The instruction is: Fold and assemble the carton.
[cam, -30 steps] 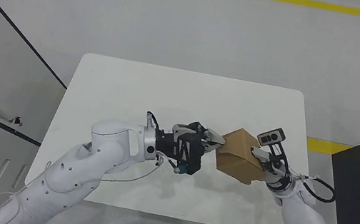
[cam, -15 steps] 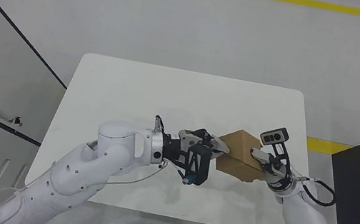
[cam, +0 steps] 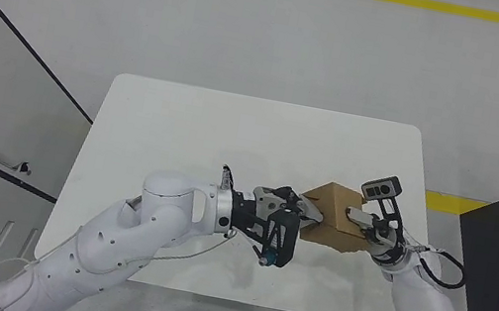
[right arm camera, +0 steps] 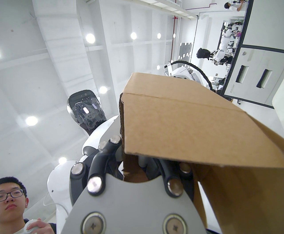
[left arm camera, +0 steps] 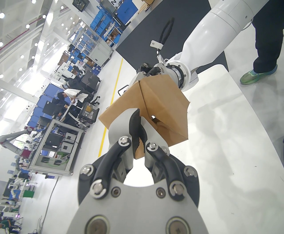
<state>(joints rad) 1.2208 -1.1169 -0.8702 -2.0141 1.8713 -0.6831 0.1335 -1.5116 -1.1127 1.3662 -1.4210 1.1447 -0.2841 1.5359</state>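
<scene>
A white rectangular table with rounded corners (cam: 183, 134) is spread across the middle of the top view. A brown cardboard carton (cam: 331, 216), already folded into a box shape, is found right of the frame's centre, over the table's right half, and is held between the two arms. Its underside is clear of the tabletop. In the left wrist view the carton (left arm camera: 164, 104) is seen tilted, with a seam between two panels and a small gap where flaps meet. The left gripper (cam: 298, 210) is placed at the carton's left side in the top view. In its own wrist view, the left gripper (left arm camera: 138, 130) is seen pinched narrowly, its black pads (left arm camera: 134, 124) pressed onto a carton edge. The right gripper (cam: 358, 225) is set against the carton's right side. In its own view, the right gripper (right arm camera: 142, 162) is clamped on a carton wall (right arm camera: 188, 133) that runs down between its fingers.
</scene>
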